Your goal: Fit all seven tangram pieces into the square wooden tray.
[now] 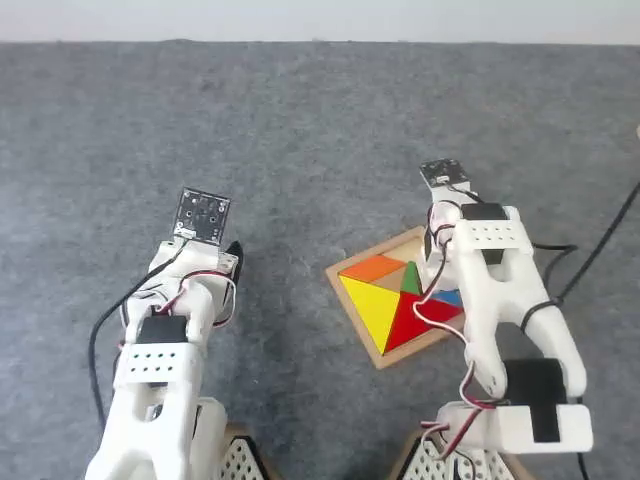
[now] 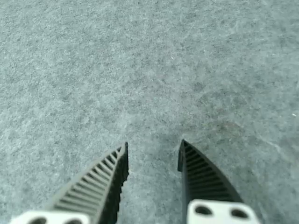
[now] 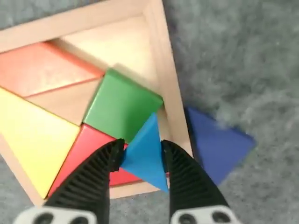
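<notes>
One light-blue triangle — right tool pinching.

Fixed camera looks steeply down from behind both arms. Wrist cameras peer close past their own jaws: left gripper over bare mat, right gripper over the tray, shared with overhead.

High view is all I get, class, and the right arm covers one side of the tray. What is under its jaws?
Observer: The right arm's jaws grip a light blue triangle by two edges.
Operator: Is it seated in the tray?
Observer: Not yet. One tip overlaps the rim of the tray, beside the green piece.
Operator: Any piece outside?
Observer: Yes, a dark blue piece lies on the grey mat, just outside that rim.
</notes>
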